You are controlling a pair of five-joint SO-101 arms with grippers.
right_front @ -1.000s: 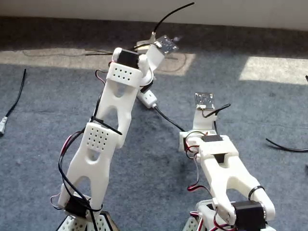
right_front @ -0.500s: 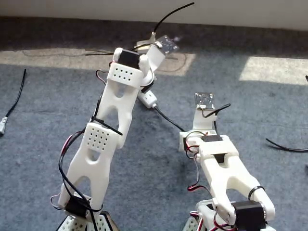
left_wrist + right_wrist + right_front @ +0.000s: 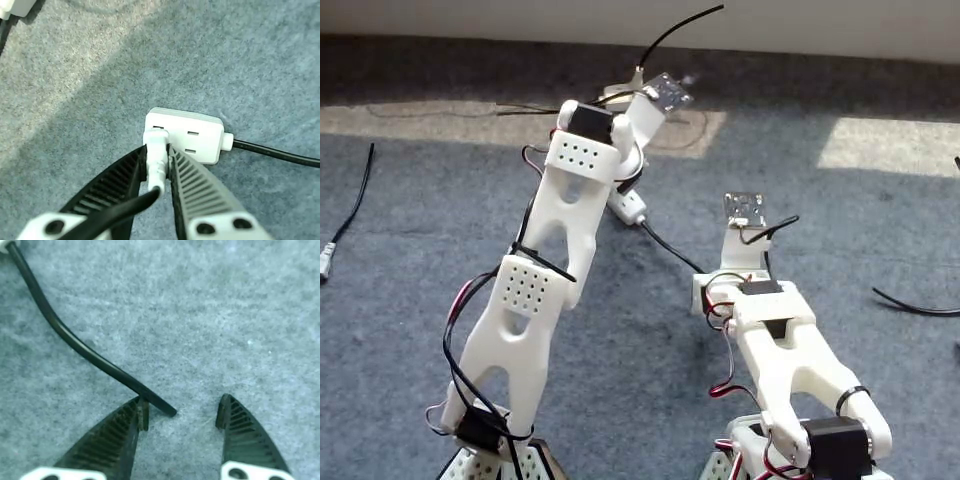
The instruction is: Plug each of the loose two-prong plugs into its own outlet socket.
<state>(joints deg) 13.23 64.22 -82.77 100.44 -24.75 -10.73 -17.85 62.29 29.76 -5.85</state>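
1. Around the outlet block (image 3: 187, 135): open grey carpet (image 3: 440, 300) on every side, ending at a wall strip along the far edge.
2. From one end of the block: black cord (image 3: 275, 152), trailing off toward the right arm.
3. Well apart, at the carpet's left edge: second plug (image 3: 325, 262).
4. Left gripper (image 3: 157, 150): clamped narrow on the white plug (image 3: 156, 162), lead running back between the fingers.
5. White plug: nose against one socket face, touching; prongs hidden.
6. Outlet block: white, rounded, flat on carpet, other slots bare.
7. Right gripper (image 3: 182, 412): spread wide, holding nothing, one fingertip just beside the black cord.
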